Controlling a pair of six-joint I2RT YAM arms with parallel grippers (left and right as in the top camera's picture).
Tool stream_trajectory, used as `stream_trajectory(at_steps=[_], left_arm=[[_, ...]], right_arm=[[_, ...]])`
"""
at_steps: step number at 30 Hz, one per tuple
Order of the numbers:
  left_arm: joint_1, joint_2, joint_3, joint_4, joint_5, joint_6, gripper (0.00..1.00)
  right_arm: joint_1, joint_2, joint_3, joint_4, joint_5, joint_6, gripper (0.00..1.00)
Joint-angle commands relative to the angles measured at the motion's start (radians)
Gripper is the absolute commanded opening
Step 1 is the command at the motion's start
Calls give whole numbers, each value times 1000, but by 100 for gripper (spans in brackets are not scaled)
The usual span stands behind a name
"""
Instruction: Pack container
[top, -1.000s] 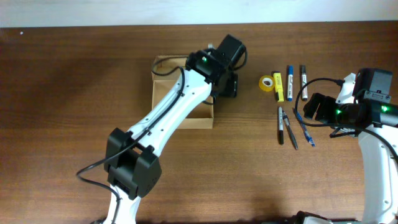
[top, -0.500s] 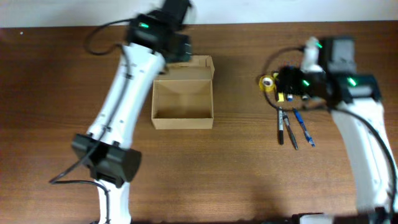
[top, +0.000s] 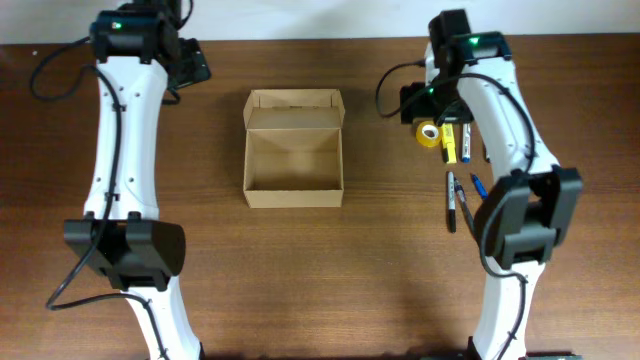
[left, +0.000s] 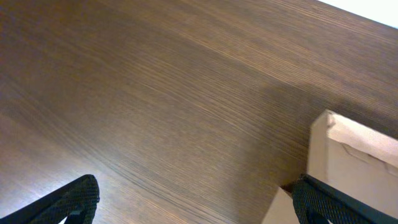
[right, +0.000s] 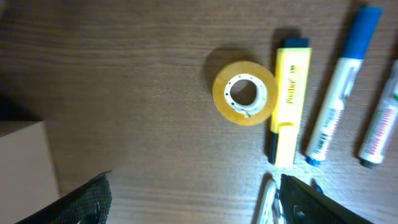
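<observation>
Sitting centred on the tabletop (top: 380, 250), lid folded back, the box (top: 294, 160) gapes empty for filling; right claw (right: 199, 202) hovers spread over the tape (right: 244, 93), likely first pick; left claw (left: 196, 202), spread and empty, hangs clear of it.

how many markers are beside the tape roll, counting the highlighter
3: the yellow highlighter right beside the tape roll, a blue-capped marker next over, and a third marker cut off at the wrist view's edge. More may be hidden beyond it.
</observation>
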Motion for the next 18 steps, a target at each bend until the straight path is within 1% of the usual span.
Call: stream_trajectory(at_steps=[1, 7, 18], left_arm=[[22, 1, 16, -4, -11, 13, 100], [25, 1, 16, -4, -10, 13, 100], [25, 1, 16, -4, -10, 13, 100]], right_arm=[[2, 33, 36, 18, 16, -18, 87], [-1, 92, 36, 109, 12, -21, 87], [-2, 164, 36, 149, 16, -21, 87]])
